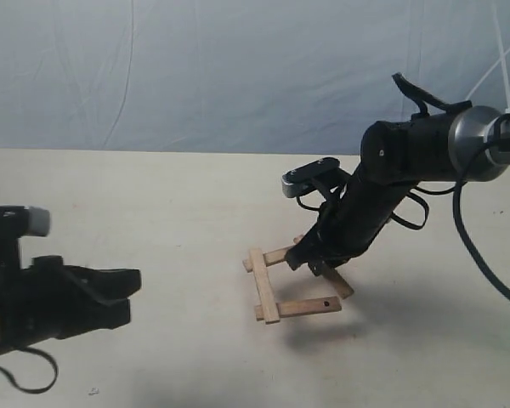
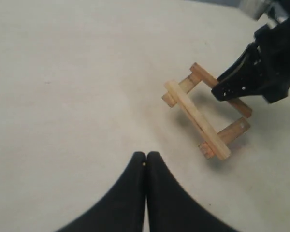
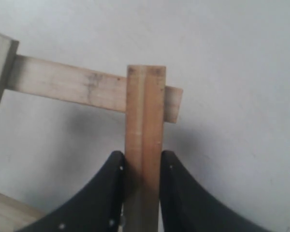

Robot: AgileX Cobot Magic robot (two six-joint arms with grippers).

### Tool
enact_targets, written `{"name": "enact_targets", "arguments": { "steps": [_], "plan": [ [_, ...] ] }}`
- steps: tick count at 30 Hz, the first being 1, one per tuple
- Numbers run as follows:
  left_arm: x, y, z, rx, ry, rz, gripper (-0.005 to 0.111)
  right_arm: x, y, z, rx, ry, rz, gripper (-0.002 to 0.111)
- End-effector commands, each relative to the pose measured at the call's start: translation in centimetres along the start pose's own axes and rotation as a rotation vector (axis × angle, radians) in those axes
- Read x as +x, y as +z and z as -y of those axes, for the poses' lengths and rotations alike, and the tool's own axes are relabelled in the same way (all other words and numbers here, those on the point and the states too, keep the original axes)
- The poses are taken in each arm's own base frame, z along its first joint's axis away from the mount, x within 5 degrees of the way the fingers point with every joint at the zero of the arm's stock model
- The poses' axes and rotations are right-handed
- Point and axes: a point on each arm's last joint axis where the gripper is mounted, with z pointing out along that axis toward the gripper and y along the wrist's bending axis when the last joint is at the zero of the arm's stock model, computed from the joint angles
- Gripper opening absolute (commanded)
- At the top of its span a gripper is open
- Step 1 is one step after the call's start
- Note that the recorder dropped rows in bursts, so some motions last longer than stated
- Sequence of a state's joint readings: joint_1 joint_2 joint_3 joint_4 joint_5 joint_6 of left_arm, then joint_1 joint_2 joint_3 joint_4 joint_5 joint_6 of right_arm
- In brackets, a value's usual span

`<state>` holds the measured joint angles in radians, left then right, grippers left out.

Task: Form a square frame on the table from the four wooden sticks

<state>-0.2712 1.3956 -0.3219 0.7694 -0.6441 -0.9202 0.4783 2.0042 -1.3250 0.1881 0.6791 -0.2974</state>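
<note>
Four light-brown wooden sticks form a skewed frame point(image 1: 293, 283) held up over the pale table point(image 1: 153, 195). The left stick point(image 1: 263, 285) lies across the ends of the near stick point(image 1: 304, 306), which has a dark hole, and the far stick point(image 1: 277, 254). My right gripper point(image 1: 311, 260) is shut on the right stick point(image 3: 144, 116), its black fingers point(image 3: 111, 188) pressed to both sides. That stick's end overlaps the cross stick point(image 3: 72, 84). My left gripper point(image 2: 146, 157) is shut and empty, raised well over the table, well to the left of the frame point(image 2: 203, 113).
A blue-grey wrinkled cloth backdrop point(image 1: 238, 68) rises behind the table's far edge. The right arm point(image 1: 425, 149) slants down from the upper right with cables point(image 1: 484, 255) hanging beside it. Bare table surface lies between the left gripper point(image 1: 127, 293) and the frame.
</note>
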Motion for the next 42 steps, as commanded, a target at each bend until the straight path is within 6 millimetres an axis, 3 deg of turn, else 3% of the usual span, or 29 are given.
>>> {"name": "enact_targets", "arguments": {
  "steps": [1, 7, 17, 33, 42],
  "plan": [
    [0.8, 4.7, -1.1, 0.099, -0.038, -0.131, 0.0, -0.4, -0.3, -0.1, -0.009, 0.056, 0.03, -0.001],
    [1.6, 8.7, -1.7, 0.253, -0.124, -0.205, 0.0, -0.7, -0.3, 0.0, -0.003, 0.163, 0.062, -0.001],
    [2.1, 11.5, -1.1, 0.331, -0.118, -0.257, 0.0, -1.3, -0.3, -2.3, 0.038, 0.142, 0.078, -0.001],
    [2.4, 12.2, -1.2, 0.285, -0.129, -0.278, 0.0, -0.7, 3.0, -3.0, 0.013, 0.23, 0.008, -0.001],
    [2.3, 12.6, -1.4, 0.231, -0.109, -0.295, 0.0, -0.9, 3.2, -3.3, -0.008, 0.259, 0.025, -0.001]
  ]
}}
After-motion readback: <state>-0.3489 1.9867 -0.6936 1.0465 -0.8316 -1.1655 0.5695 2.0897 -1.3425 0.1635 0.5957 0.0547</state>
